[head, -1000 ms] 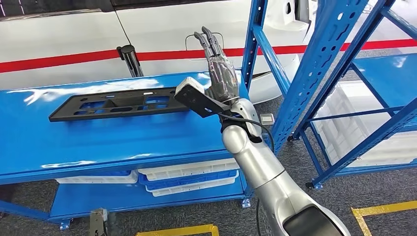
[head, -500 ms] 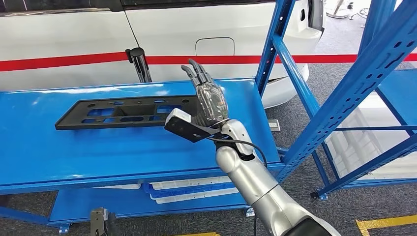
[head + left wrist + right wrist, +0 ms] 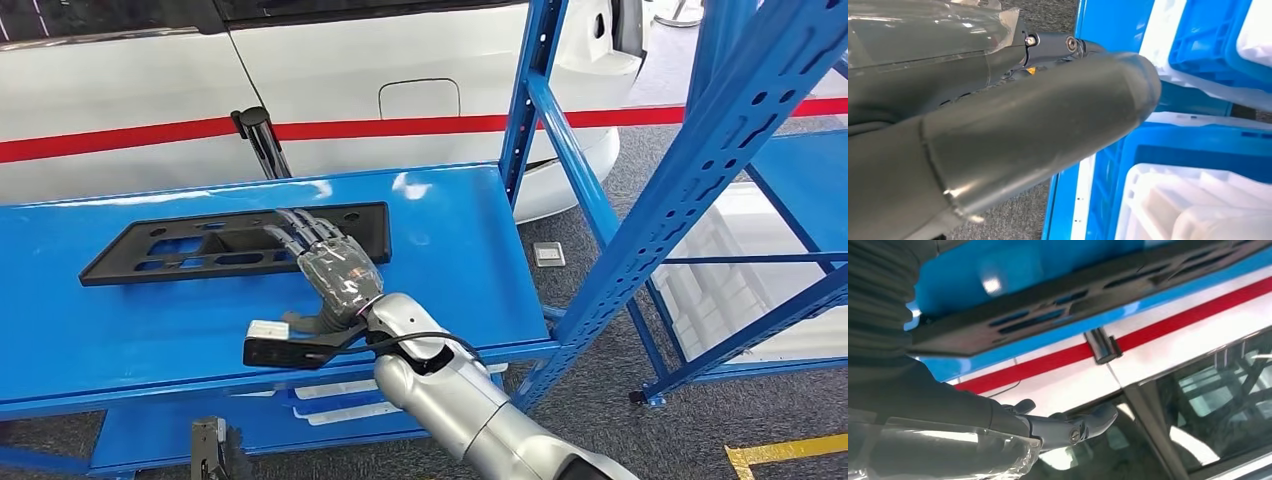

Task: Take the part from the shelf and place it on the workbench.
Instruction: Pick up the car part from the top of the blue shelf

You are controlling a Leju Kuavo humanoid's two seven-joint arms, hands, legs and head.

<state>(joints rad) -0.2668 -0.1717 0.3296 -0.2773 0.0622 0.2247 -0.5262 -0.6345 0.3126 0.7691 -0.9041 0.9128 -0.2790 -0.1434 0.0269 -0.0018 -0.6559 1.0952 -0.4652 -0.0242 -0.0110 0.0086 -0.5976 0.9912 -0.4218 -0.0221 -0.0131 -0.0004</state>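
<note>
Blue shelf (image 3: 450, 250) | part (image 3: 230, 240) flat; right hand (image 3: 335, 270) lowered onto it

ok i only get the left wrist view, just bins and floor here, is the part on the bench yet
observer: no, in the head view the black part lies flat on top of the blue shelf
operator: where's the right robot hand
observer: the right robot hand is stretched out flat, fingers apart, over the near edge of the black part towards its right end. it holds nothing, and i can't tell if it touches
operator: anything behind the shelf
observer: a white car with a red barrier belt in front stands just behind it
</note>
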